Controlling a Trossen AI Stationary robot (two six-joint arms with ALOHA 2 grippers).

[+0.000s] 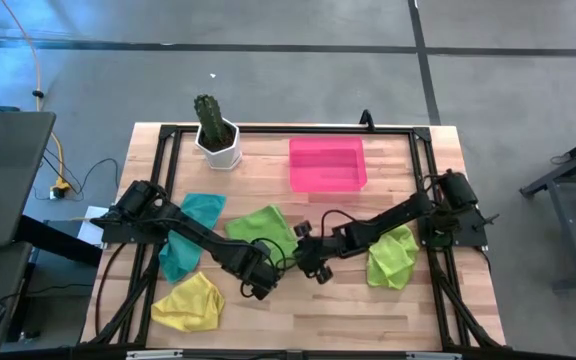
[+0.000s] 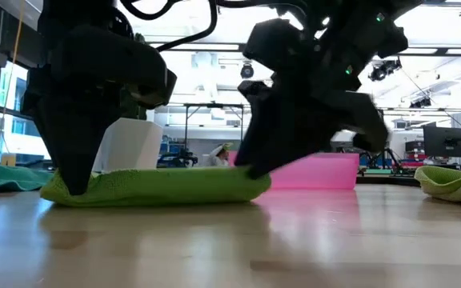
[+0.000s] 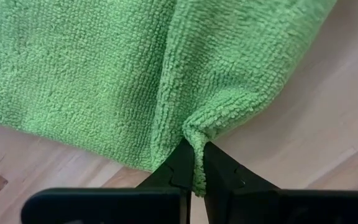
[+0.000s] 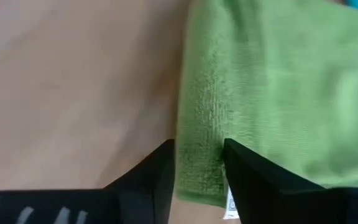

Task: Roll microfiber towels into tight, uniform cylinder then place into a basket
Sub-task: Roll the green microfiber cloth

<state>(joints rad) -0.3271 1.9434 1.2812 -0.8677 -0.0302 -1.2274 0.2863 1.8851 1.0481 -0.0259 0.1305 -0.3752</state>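
My left hand (image 3: pixel 195 163) pinches a corner of the middle lime green towel (image 1: pixel 264 226) with its fingers pressed together on the fabric. My right hand (image 4: pixel 197 163) straddles the opposite edge of that towel, fingers spread with the folded hem between them. The towel lies flat on the table (image 1: pixel 368 300), near its middle. The pink basket (image 1: pixel 327 164) sits at the far side, a second lime green towel (image 1: pixel 392 257) to the right, the teal towel (image 1: pixel 190 232) and yellow towel (image 1: pixel 188 303) to the left.
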